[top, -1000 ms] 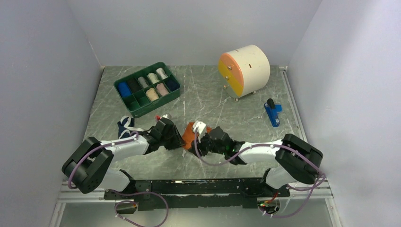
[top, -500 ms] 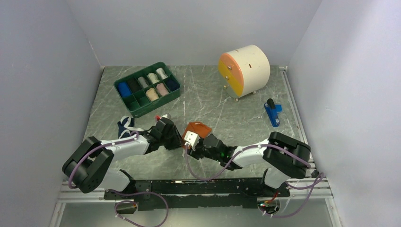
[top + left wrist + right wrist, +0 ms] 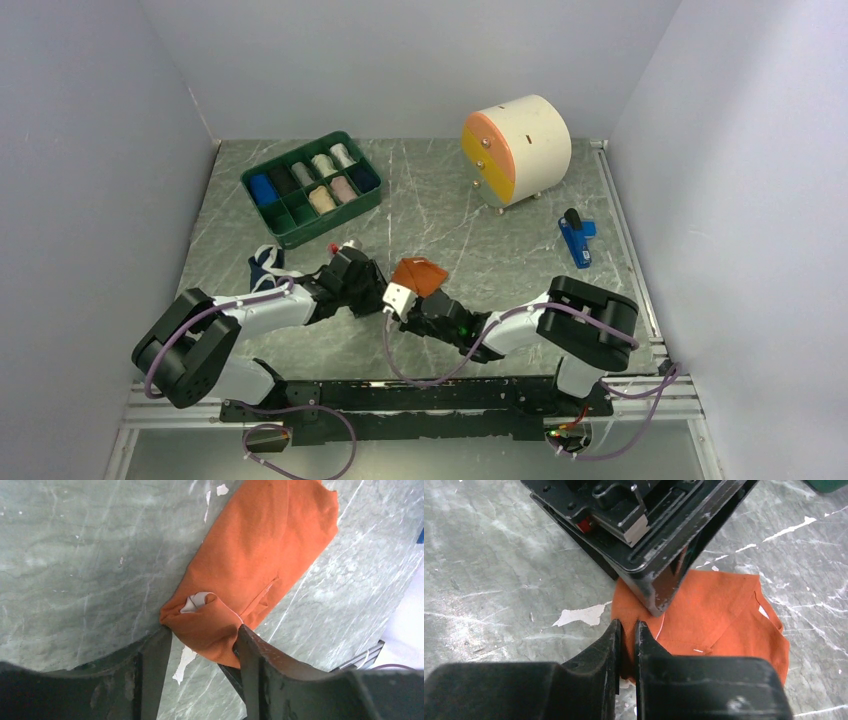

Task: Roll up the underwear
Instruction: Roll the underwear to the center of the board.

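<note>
**A:** Right wrist view first, down low over the table (image 3: pixel 489 580). The right gripper (image 3: pixel 626 628) has its jaws all but closed, with only a thin slit between the fingers (image 3: pixel 610 645).

**B:** And they sit right at the edge of the orange underwear (image 3: pixel 724 615). Whether any cloth is pinched in that slit, we can't tell.

**A:** Over to the left wrist view. The left gripper (image 3: pixel 202 637) stands with its jaws clearly parted, and the folded end of the orange piece lies between them. A bit of cream lining (image 3: pixel 196 601) peeks out of the fold.

**B:** The cloth touches both fingers, yet we see no squeeze on it. It lies on the table and the rest of it spreads flat beyond the fingertips.

**A:** From above we see the two grippers nose to nose in the middle, with the orange garment flat just past them.

**B:** Off to the left, beside the left arm, there's the navy underwear (image 3: pixel 265 265). It's crumpled, its white trim is showing, and it's well apart from the orange one.

**A:** Farther back on the left is the green tray (image 3: pixel 290 240), with cloth rolls (image 3: pixel 322 200) in its compartments.

**B:** At the back right we have the round cabinet (image 3: pixel 530 140), with its orange and yellow front. A small blue object (image 3: pixel 577 240) lies near the right edge.
</note>
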Controlling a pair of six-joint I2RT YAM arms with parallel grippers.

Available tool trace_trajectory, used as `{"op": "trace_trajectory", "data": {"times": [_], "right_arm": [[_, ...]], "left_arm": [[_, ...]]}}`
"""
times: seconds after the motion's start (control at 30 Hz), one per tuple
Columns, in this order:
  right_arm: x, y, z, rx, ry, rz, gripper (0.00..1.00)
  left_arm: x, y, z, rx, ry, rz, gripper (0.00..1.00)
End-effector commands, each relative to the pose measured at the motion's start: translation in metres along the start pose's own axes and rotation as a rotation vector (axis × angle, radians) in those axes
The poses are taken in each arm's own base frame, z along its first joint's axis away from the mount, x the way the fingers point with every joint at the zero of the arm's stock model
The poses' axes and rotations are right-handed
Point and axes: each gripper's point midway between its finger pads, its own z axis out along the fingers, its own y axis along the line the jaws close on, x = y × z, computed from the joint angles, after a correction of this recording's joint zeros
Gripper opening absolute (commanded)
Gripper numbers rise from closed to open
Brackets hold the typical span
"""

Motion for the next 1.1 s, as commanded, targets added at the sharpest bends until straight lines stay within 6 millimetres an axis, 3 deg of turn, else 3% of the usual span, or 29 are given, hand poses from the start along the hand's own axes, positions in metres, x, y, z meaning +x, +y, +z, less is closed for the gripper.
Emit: {"op": "trace_trajectory", "data": {"times": [0.0, 0.17, 0.33, 0.57, 0.73, 1.07], "right_arm": [[0.006, 0.000, -0.005, 0.003, -0.015, 0.081, 0.08], [-0.006, 0.004, -0.007, -0.157, -0.076, 0.336, 0.08], [-0.004, -0.011, -0.010, -0.214, -0.129, 0.541, 0.08], [0.006, -0.019, -0.014, -0.235, -0.155, 0.658, 0.09], [0.014, -0.028, -0.015, -0.214, -0.156, 0.723, 0.10], [0.023, -0.030, -0.015, -0.207, -0.121, 0.720, 0.15]], "left_arm": [[0.003, 0.015, 0.000, -0.068, 0.004, -0.001, 0.62], [-0.004, -0.003, 0.000, 0.024, -0.032, -0.028, 0.79], [-0.009, -0.003, -0.002, 0.019, -0.062, -0.053, 0.81], [-0.015, -0.002, -0.002, 0.004, -0.093, -0.062, 0.77], [-0.017, -0.008, 0.006, 0.011, -0.086, -0.059, 0.65], [-0.015, -0.006, 0.027, -0.044, -0.047, -0.060, 0.57]]}}
